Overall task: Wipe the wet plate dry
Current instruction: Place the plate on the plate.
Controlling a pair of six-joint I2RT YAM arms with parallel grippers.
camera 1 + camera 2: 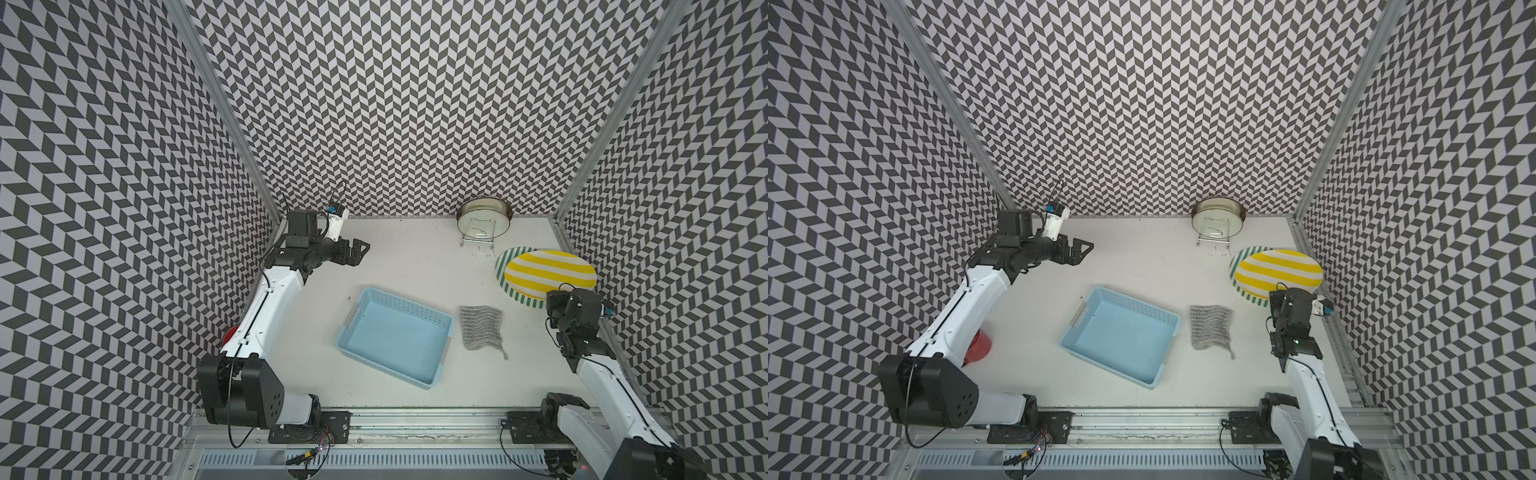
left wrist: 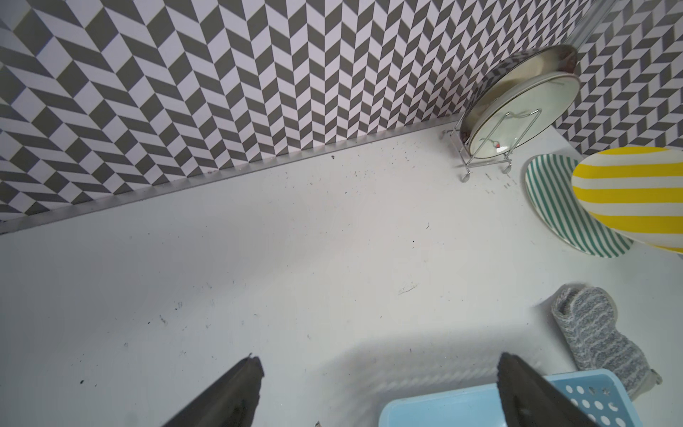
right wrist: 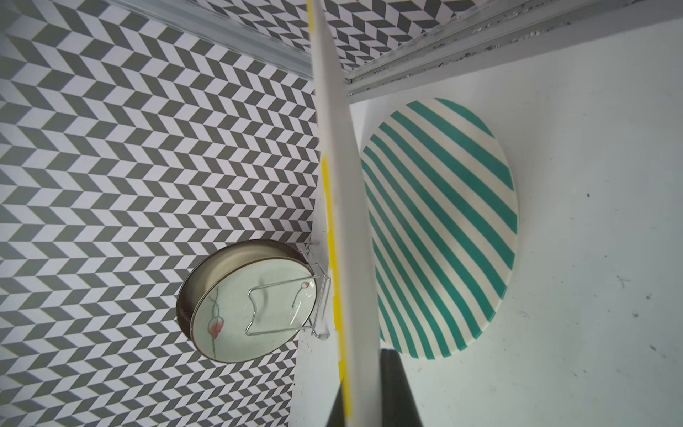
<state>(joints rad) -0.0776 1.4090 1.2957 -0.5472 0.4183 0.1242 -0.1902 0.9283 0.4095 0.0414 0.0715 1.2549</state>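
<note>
Left gripper (image 1: 358,252) at 10 o'clock, fingers spread | light-blue perforated plastic basket (image 1: 407,307) centre, only bare floor showing | grey striped knitted cloth (image 1: 482,328) flat at its 3 o'clock | wire rack (image 1: 477,237) at 1 o'clock, pale round plate (image 1: 494,222) upright inside | right gripper (image 3: 366,392) pinching yellow-striped round plate (image 1: 548,270) above green-striped plate (image 1: 505,259), 2 o'clock

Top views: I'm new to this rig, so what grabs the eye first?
The yellow-striped plate, gripped at its edge by the right gripper, hangs above a green-striped plate on the right. A blue basket sits in the middle, a grey cloth beside it.
</note>
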